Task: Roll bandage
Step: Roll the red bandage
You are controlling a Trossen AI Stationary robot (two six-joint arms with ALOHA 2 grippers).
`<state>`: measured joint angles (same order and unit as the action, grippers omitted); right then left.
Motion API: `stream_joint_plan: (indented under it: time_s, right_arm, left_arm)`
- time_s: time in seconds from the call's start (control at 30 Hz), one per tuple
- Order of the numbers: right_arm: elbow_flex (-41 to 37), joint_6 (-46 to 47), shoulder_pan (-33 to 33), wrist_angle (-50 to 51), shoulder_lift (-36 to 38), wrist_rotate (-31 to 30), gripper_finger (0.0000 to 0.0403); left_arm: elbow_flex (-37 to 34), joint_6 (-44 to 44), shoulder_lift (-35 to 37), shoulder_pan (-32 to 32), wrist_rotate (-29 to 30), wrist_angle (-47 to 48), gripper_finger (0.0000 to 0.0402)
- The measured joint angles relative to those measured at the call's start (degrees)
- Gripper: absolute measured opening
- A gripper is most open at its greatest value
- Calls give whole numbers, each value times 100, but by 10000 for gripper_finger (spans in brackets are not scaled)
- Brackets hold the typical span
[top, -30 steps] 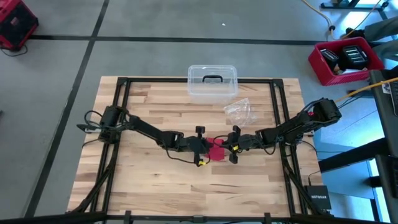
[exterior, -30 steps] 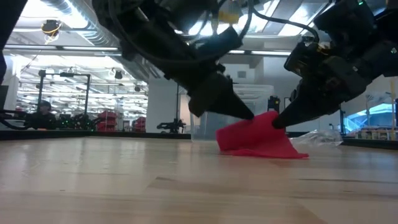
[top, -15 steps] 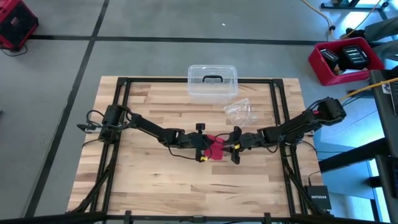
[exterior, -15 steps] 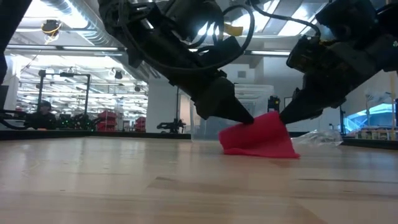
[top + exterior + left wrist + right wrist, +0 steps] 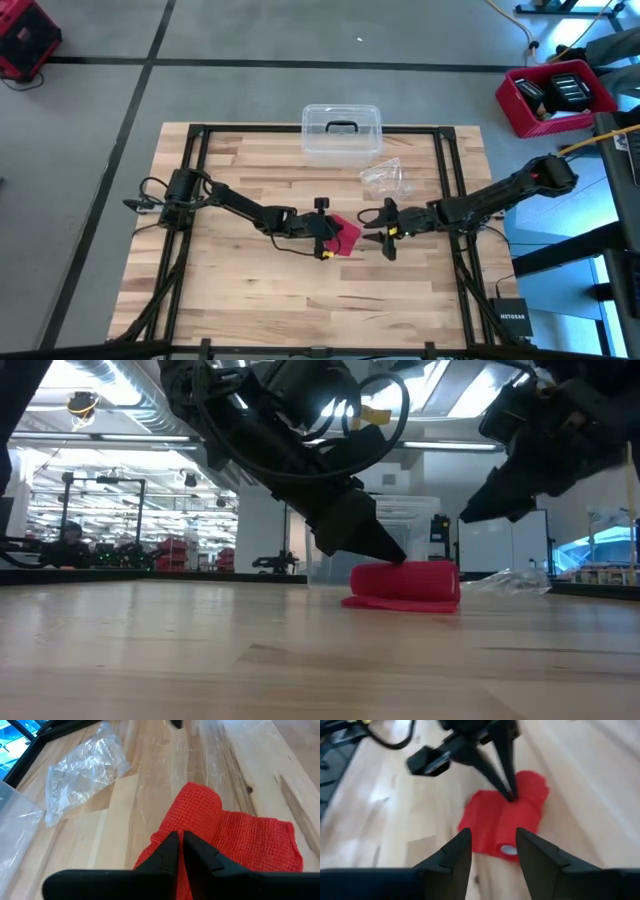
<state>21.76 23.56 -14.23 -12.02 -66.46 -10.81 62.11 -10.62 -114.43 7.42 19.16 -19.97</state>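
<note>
The bandage (image 5: 343, 237) is seen near the middle of the wooden tabletop (image 5: 250, 300), partly rolled: a red mesh roll with a loose flat flap spread beside it. In the low view the bandage (image 5: 405, 583) lies flat on the wood, roll end toward the right arm's side. A white core is visible at the roll's end in the right wrist view (image 5: 508, 850).

The left gripper (image 5: 328, 239) is placed at the bandage, fingers pinched together on the red fabric; in the left wrist view the two dark fingertips (image 5: 179, 851) are pressed closed with bandage (image 5: 220, 832) caught between them. In the low view its tip (image 5: 385, 552) is touching the top of the roll.

The right gripper (image 5: 372, 232) is held just beside the bandage, apart from it, raised off the tabletop in the low view (image 5: 478, 510). Its fingers (image 5: 462, 847) are spread apart with nothing between them, the bandage seen farther ahead.

A crinkled clear plastic wrapper (image 5: 384, 179) lies well apart from the bandage, toward the far edge. A clear plastic box with dark handle (image 5: 341, 130) sits at the far edge of the tabletop.
</note>
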Motion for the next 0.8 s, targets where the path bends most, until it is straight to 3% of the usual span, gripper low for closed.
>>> stream_joint_plan:
  time_s: [0.27,0.47,0.8]
  right_arm:
    - [0,-911,1,-714,-712,-978,157]
    - [0,-1042,1,-1721,-1287,-975,156]
    - [0,-862,1,-1903,-1619,-649,156]
  left_arm:
    - [0,-19,0,2,-2,-21,17]
    - [0,-23,0,0,-4,-26,17]
    - [-3,-73,87,62,-4,12,17]
